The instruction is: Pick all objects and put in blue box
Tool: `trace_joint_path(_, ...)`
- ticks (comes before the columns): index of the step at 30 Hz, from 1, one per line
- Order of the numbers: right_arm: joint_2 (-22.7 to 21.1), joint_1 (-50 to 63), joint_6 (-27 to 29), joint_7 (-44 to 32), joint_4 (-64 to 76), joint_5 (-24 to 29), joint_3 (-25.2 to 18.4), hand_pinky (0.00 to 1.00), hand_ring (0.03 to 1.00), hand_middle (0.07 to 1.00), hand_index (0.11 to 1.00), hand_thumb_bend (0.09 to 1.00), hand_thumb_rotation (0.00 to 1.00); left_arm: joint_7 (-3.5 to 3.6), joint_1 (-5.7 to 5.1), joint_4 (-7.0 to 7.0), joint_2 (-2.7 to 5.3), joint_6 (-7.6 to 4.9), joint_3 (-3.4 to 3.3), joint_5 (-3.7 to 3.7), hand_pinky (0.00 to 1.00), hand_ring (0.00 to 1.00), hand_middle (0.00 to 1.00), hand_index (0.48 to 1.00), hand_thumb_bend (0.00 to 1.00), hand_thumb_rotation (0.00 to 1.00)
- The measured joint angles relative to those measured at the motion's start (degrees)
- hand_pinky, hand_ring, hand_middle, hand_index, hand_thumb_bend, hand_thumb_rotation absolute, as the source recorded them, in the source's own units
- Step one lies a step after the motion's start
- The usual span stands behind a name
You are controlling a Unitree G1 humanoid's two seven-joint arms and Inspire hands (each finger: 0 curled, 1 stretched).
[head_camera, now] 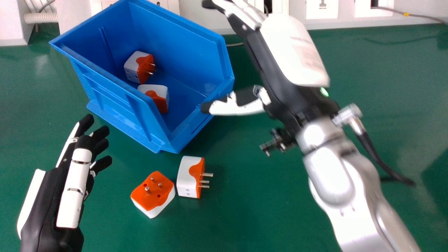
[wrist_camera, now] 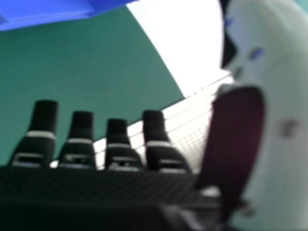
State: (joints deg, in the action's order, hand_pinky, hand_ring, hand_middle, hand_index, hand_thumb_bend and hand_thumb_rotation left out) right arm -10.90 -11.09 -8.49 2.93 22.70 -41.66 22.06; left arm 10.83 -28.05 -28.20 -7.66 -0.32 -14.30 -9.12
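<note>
From the head view I have my right hand raised by the blue box, its fingers extended and apart from the thumb, holding nothing. The thumb overlaps the box's right rim in that view; I can't tell whether they touch. The right hand view agrees: straight fingers, and part of the box beyond them. There is faint print on the back of that hand, too blurred for me to make out.

My left hand is at the left, fingers relaxed and nothing in its grasp.

Two orange-and-white plug adapters lie inside the box, one with its pins pointing right, the other nearer me. Two more sit on the green table near the box's closest corner: one with pins up and, just beside it, one with pins pointing right.
</note>
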Motion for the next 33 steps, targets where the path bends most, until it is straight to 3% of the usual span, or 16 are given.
trace_joint_path(7, 0.9, 18.4, 1.6, 3.6, 6.7, -1.9, 1.0, 0.74, 0.866, 0.881, 0.811, 0.686, 0.02, -0.27, -0.21, -0.13, 0.09, -0.06, -0.19, 0.09, 0.89, 0.93, 0.92, 0.956, 0.41, 1.00)
trace_joint_path(12, 1.2, 26.0, 4.2, 6.6, 6.2, -2.0, 2.5, 0.68, 0.819, 0.834, 0.772, 0.678, 0.05, -0.78, -0.10, -0.06, 0.10, -0.08, -0.15, 0.24, 0.88, 0.93, 0.91, 0.955, 0.41, 1.00)
trace_joint_path(16, 0.9, 29.8, 4.4, 6.8, 5.0, -2.1, 3.5, 0.66, 0.806, 0.820, 0.759, 0.676, 0.05, -0.80, 0.22, -0.04, 0.07, -0.09, -0.14, 0.21, 0.89, 0.93, 0.92, 0.955, 0.41, 1.00)
trace_joint_path(25, 1.1, 31.4, 4.3, 6.3, 1.0, -4.0, 5.6, 0.65, 0.787, 0.802, 0.744, 0.659, 0.05, -0.79, 0.26, 0.36, 0.03, -0.40, -0.22, 0.19, 0.89, 0.93, 0.92, 0.960, 0.40, 1.00)
trace_joint_path(33, 3.2, 27.1, 3.9, 6.2, -6.6, -5.5, 7.0, 0.65, 0.776, 0.792, 0.741, 0.651, 0.07, -0.68, 1.02, 0.61, -0.09, -0.39, -0.28, 0.07, 0.90, 0.94, 0.92, 0.962, 0.40, 1.00)
